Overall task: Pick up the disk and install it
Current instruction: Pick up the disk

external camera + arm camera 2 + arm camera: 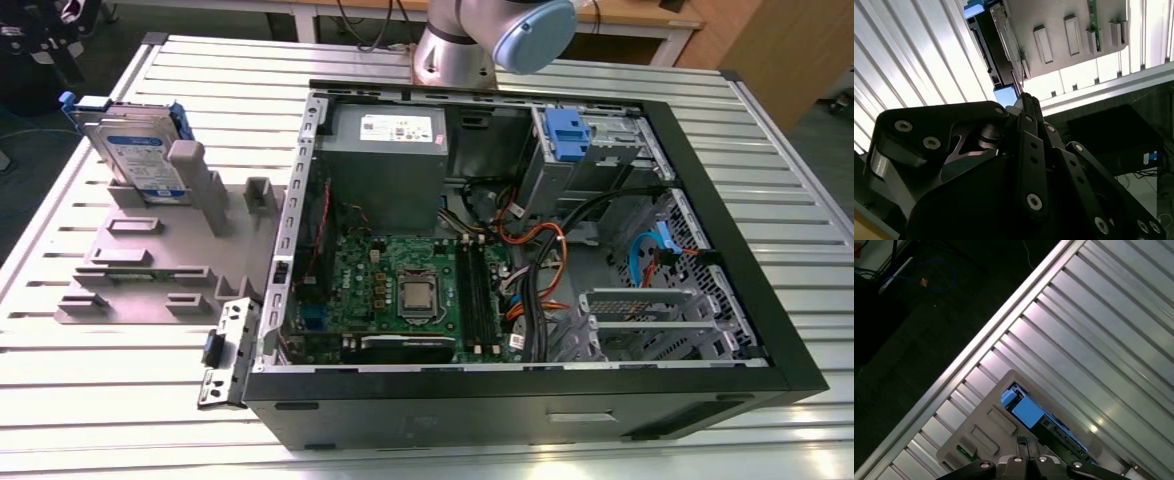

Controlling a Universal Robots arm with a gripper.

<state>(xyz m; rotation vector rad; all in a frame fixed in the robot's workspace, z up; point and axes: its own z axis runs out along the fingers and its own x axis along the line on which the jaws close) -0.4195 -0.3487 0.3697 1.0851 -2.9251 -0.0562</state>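
The disk, a silver drive with a white-and-blue label in a blue carrier frame, stands upright in the grey stepped fixture at the exterior view's left. In both wrist views I look down on it from well above: its blue frame end and its thin dark edge rise from the fixture. My gripper hangs above the disk, apart from it. Its fingertips meet, so it is shut with nothing held.
An open black computer case lies on the slatted metal table, showing a motherboard, cables and a metal drive bay with a fixed blue bracket. The arm's joint rises behind the case. The table edge drops to dark floor.
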